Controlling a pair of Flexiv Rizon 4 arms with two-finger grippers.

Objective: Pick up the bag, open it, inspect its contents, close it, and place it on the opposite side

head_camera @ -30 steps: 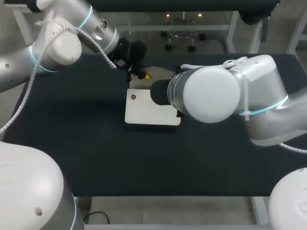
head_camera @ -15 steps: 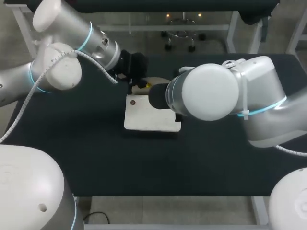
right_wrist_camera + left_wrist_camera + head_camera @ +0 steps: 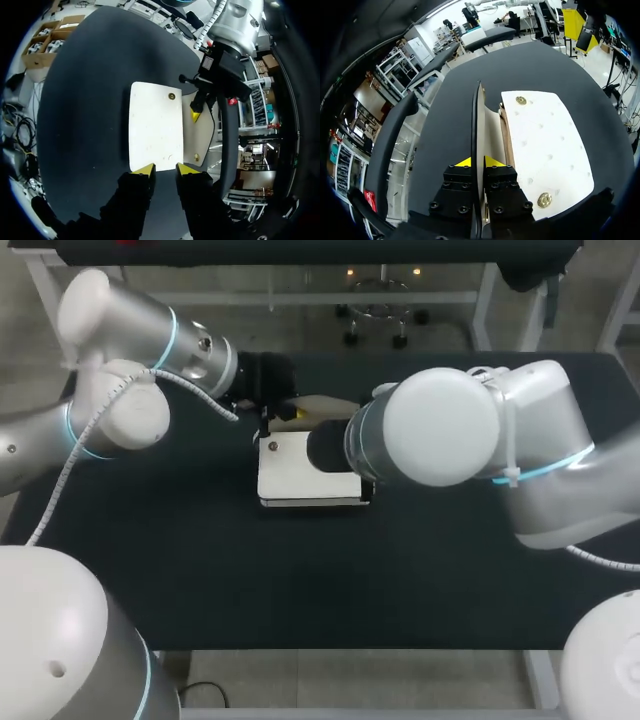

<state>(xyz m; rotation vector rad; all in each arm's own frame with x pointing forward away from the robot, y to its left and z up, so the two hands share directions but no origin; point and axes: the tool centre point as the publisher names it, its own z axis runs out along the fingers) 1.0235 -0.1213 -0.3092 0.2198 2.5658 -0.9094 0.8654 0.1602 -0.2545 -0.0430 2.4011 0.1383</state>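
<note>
The white bag (image 3: 295,468) lies on the black table near its middle. Its flap (image 3: 478,125) stands up on edge, and my left gripper (image 3: 477,161) is shut on that flap. Beside the flap lie the brown inner lining and the white front panel (image 3: 545,145) with two brass snaps. From the right wrist, the left gripper (image 3: 196,112) holds the beige flap (image 3: 197,132) at the far side of the bag (image 3: 152,125). My right gripper (image 3: 166,169) is shut on the bag's near end, fingers a little apart. In the head view my right arm (image 3: 440,430) hides that gripper.
Bare black tabletop (image 3: 180,560) surrounds the bag on all sides. My left arm (image 3: 150,350) comes in low over the table's far left, and the right arm's elbow hangs over the bag's right end.
My left gripper has drawn back to the left and nearer the bag's far edge, taking the flap with it. The bag has shifted slightly left. The right arm has barely moved.
</note>
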